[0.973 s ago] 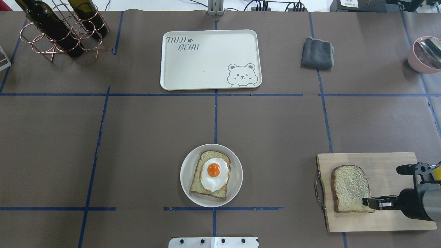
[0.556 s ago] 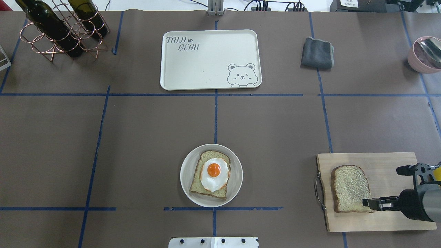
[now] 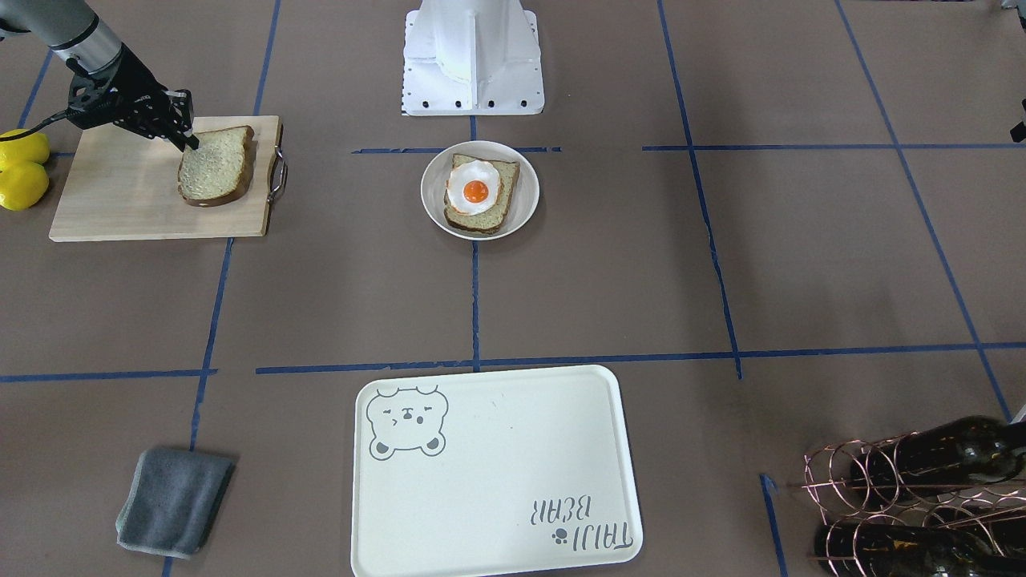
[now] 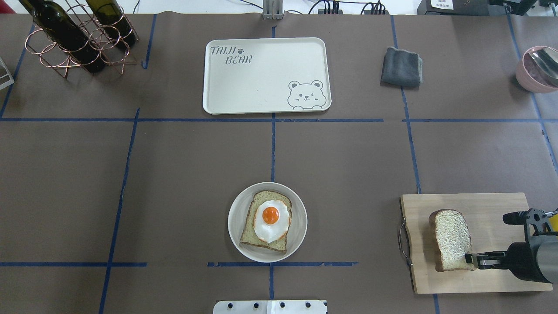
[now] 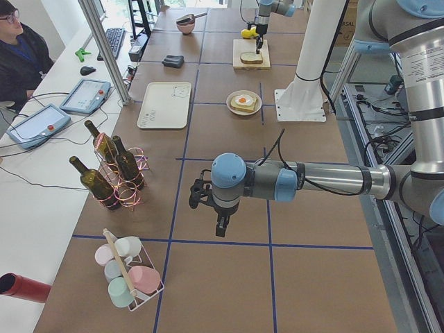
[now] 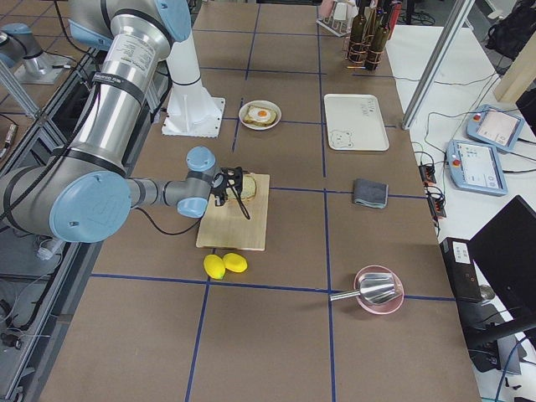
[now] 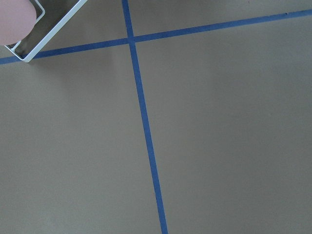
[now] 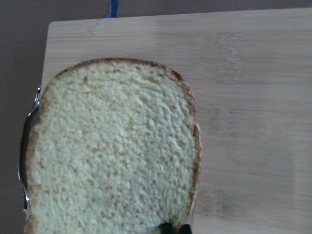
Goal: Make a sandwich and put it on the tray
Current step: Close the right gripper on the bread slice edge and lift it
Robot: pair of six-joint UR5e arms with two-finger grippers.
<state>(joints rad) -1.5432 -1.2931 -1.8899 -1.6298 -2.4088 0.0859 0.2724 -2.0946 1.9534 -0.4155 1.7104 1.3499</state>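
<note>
Slice (image 4: 453, 240) has tipped since 0.6 s ago: from overhead it looks narrower, tilted on the board (image 4: 501, 209), with the right gripper (image 4: 473, 260) clamped on its near corner.

Left to right overhead: bottle rack (image 4: 74, 39); tray (image 4: 261, 87) at far centre, well apart from the bread; plate (image 4: 301, 222) holding the base slice (image 4: 248, 231) with the egg (image 4: 271, 220) on top; cloth (image 4: 401, 66); bowl (image 4: 536, 69). The front view adds lemons (image 3: 20, 168) just beside the board, hidden overhead by the arm. Only the left side view shows the left gripper (image 5: 220, 227), over the table near the rack; it is wide open.
</note>
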